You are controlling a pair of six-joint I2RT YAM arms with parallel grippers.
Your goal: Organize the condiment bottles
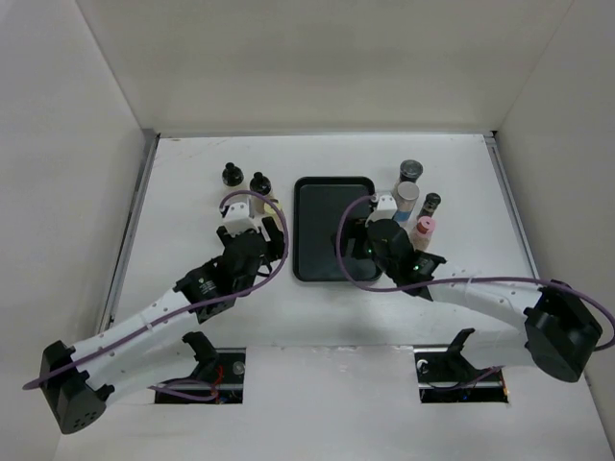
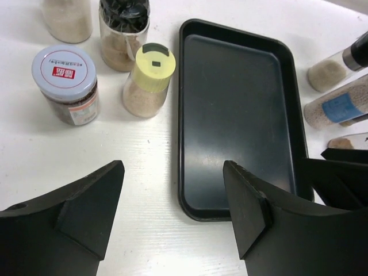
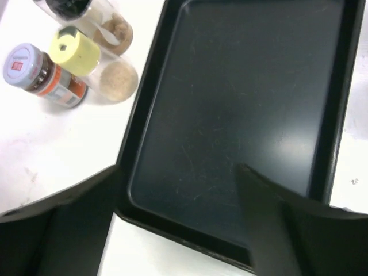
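The black tray (image 1: 327,230) lies mid-table. Left of it stand two dark black-capped bottles (image 1: 231,175) (image 1: 259,182). The left wrist view also shows a cream-capped bottle (image 2: 149,77) and a lilac-lidded jar (image 2: 64,83). Right of the tray stand a grey-lidded jar (image 1: 411,171), a white-and-blue bottle (image 1: 406,198), a dark-capped bottle (image 1: 430,204) and a pink-capped bottle (image 1: 423,229). My left gripper (image 2: 174,184) is open and empty beside the tray's near left corner. My right gripper (image 3: 178,178) is open and empty above the tray (image 3: 247,103).
The table has white walls on three sides. My two arms reach in from the near edge and meet around the tray (image 2: 238,115). The right arm's wrist (image 1: 389,245) sits close to the pink-capped bottle.
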